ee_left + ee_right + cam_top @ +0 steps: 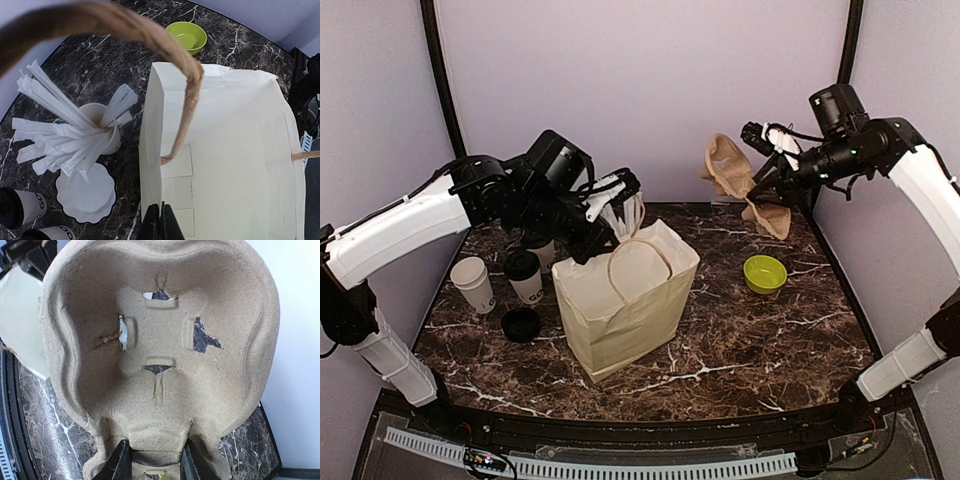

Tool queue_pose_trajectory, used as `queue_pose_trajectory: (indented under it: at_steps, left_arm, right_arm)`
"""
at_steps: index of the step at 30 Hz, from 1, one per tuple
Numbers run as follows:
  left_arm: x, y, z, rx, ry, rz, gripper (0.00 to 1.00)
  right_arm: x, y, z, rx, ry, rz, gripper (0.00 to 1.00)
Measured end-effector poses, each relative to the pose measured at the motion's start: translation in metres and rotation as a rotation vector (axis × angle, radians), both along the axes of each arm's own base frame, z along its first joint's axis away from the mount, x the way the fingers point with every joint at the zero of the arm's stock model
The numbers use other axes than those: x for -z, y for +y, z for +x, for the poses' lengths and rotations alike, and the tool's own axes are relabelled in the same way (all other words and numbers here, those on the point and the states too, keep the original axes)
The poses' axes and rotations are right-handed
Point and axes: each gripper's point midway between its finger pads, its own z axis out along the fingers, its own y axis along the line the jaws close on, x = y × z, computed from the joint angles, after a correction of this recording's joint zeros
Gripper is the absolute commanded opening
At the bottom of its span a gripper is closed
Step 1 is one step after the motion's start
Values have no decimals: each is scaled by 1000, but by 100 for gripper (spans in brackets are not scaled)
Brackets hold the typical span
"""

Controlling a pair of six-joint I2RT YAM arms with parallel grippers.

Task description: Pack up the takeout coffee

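Two white paper cups with black lids and black lettering stand at the left: one point(523, 275) in the open, one point(541, 249) partly under my left arm. Both show at the lower left of the left wrist view point(20, 207) point(50, 233). An open cream paper bag point(625, 300) point(235, 150) with brown handles stands mid-table. My left gripper point(598, 240) point(161, 220) is shut on the bag's side wall at its rim. My right gripper point(760, 178) point(152, 457) is partly open around a brown pulp cup carrier point(728, 168) point(160, 340), held in the air at the back right.
A small white cup of wrapped straws point(102, 132) point(625, 213) and a white scalloped bowl point(85, 192) stand behind the bag. A lidless white cup point(472, 283) and a loose black lid point(521, 323) sit at the left. A green bowl point(765, 273) point(186, 36) sits at the right.
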Motion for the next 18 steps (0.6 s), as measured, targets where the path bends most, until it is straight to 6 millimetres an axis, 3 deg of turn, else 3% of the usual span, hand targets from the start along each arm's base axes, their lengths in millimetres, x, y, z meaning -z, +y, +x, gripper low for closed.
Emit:
queue_pose_trajectory:
  at_steps: [11, 18]
  left_arm:
    - [-12, -35, -17, 161, 93, -78, 0]
    - [-13, -62, -19, 269, 129, -106, 0]
  right_arm:
    - [-65, 22, -33, -149, -45, 209, 32]
    - [-76, 29, -50, -224, -27, 269, 32]
